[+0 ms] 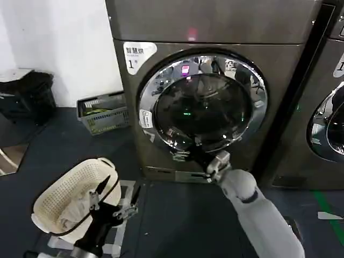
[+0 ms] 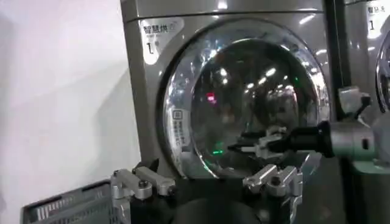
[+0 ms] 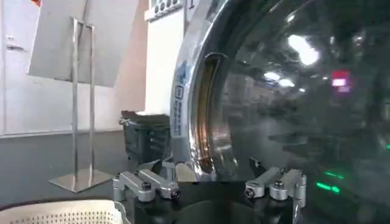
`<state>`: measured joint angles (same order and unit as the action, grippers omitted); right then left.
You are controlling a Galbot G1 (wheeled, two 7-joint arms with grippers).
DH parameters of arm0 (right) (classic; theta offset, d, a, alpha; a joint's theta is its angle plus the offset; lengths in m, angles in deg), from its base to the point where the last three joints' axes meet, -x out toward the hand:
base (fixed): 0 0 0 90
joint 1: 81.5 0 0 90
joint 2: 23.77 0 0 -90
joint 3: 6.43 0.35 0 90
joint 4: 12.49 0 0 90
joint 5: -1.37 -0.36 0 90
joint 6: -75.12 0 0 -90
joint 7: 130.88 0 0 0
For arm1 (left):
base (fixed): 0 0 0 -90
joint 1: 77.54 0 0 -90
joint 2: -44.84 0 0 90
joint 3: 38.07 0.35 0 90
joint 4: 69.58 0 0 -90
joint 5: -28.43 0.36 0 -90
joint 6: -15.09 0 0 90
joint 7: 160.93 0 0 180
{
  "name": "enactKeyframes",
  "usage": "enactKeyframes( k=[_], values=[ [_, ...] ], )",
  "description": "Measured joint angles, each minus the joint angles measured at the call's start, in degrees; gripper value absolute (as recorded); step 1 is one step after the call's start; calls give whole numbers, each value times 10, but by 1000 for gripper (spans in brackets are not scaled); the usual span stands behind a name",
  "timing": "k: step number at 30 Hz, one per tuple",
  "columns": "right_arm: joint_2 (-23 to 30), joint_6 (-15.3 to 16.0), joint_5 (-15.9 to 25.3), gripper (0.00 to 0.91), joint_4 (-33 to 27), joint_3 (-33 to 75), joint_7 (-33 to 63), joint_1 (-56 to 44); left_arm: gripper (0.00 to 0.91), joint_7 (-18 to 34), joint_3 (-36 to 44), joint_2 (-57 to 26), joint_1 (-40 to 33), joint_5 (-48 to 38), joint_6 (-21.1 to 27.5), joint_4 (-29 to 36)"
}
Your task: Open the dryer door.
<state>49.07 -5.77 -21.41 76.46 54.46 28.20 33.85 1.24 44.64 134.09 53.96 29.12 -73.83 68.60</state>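
The door (image 1: 203,101) sits shut and flush in the dryer (image 1: 215,27) front, so the opening itself is not yet done. The right gripper (image 1: 185,156), fingers spread wide and holding nothing, is at the door's lower rim, while the left gripper (image 1: 115,201) hangs low, well apart from the door, also spread and empty. What is left, I judge, is to catch the recess in the door's ring and swing it out.

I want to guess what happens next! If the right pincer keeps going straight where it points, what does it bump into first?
Probably the dryer door. The right pincer points at its lower chrome ring, open and close, though depth is hard to judge.
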Motion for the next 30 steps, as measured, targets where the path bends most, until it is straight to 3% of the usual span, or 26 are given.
enactKeyframes(
  k=[30],
  values=[
    [75,-8,29,907,-100,-45,12,69,907,-3,-1,-4,4,4,3,6]
  ],
)
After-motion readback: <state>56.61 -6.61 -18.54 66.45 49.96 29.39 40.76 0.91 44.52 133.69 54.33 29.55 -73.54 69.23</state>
